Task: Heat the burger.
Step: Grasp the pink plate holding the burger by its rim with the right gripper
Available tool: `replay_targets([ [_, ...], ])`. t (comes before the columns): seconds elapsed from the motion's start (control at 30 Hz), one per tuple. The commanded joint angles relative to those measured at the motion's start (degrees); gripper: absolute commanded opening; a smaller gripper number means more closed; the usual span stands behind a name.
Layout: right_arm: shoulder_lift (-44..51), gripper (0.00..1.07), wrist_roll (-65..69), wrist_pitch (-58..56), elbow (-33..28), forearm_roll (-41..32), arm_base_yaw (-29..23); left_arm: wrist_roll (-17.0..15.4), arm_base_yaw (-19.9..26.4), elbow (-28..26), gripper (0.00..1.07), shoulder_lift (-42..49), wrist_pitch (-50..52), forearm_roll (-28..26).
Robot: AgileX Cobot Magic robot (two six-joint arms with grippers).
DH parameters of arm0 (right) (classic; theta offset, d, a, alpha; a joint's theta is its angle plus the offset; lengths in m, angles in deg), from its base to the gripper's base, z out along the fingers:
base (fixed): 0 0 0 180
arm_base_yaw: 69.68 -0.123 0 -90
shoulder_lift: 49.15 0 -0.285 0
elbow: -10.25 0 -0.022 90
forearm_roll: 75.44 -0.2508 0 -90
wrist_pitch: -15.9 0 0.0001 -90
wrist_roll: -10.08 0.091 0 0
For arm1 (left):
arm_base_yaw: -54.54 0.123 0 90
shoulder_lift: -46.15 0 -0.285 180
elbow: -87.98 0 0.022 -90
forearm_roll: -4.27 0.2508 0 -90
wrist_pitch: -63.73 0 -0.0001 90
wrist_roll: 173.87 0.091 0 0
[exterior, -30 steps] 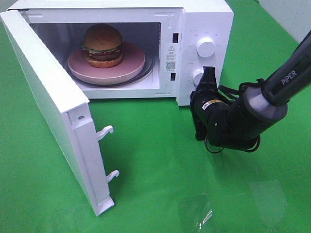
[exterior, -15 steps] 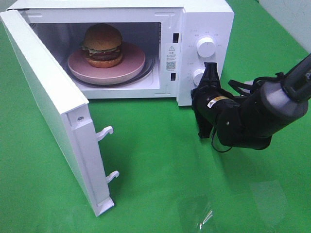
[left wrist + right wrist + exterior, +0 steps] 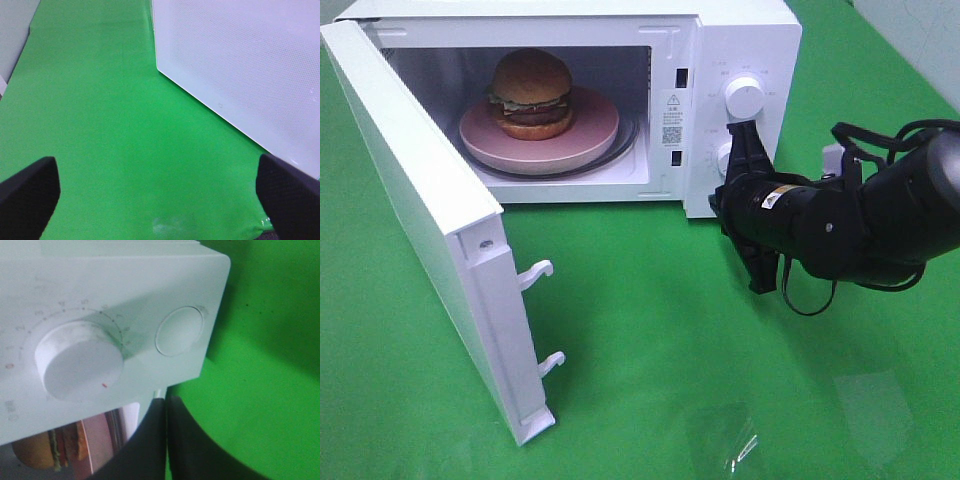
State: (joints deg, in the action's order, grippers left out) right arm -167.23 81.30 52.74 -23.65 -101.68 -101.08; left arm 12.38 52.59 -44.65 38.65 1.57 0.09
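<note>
The burger (image 3: 531,93) sits on a round pink plate (image 3: 590,128) inside the white microwave (image 3: 750,35), whose door (image 3: 420,200) stands wide open to the left. My right gripper (image 3: 741,135) is shut with nothing in it, its tip by the control panel just beneath the lower knob (image 3: 725,160). In the right wrist view the shut fingers (image 3: 150,430) lie just under a dial (image 3: 80,360), with the burger (image 3: 35,455) at the edge. My left gripper (image 3: 157,200) is open over bare cloth beside a white dotted panel (image 3: 240,65).
Green cloth (image 3: 650,330) covers the table. Two latch hooks (image 3: 537,270) stick out from the door's free edge. A flat round button (image 3: 180,332) sits beside the dial. The right arm's dark bulk (image 3: 860,225) and cables lie to the right of the microwave.
The right arm has swung down and rightward while its shut tip rose slightly and drew back from the control panel. Burger, plate and door have stayed put.
</note>
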Motion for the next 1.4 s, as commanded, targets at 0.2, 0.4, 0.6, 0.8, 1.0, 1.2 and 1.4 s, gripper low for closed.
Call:
replay_targets([
  [0.2,8.3,0.00,-21.3,-14.2,-0.2,0.7,0.1,0.1,0.3,0.2,1.00,1.0,0.8,-0.3],
  [0.4,12.4,0.00,-34.6,-23.7,-0.1,0.7,1.8,0.1,0.3,0.2,1.00,1.0,0.8,-0.3],
  [0.6,16.2,0.00,-48.4,-32.5,0.1,0.7,4.5,0.1,0.3,0.2,1.00,1.0,0.8,-0.3],
  [0.8,18.2,0.00,-58.7,-43.0,2.3,2.5,5.5,0.1,0.3,0.2,1.00,1.0,0.8,-0.3],
  [1.0,18.3,0.01,-62.6,-57.2,7.6,15.3,5.5,0.1,0.3,0.2,1.00,1.0,0.8,-0.3],
  [1.2,18.3,0.03,-67.0,-63.3,11.2,27.6,5.4,0.1,0.3,0.2,1.00,1.0,0.8,-0.3],
  [1.4,18.3,0.03,-80.1,-65.9,12.8,30.5,5.4,0.1,0.3,0.2,1.00,1.0,0.8,-0.3],
])
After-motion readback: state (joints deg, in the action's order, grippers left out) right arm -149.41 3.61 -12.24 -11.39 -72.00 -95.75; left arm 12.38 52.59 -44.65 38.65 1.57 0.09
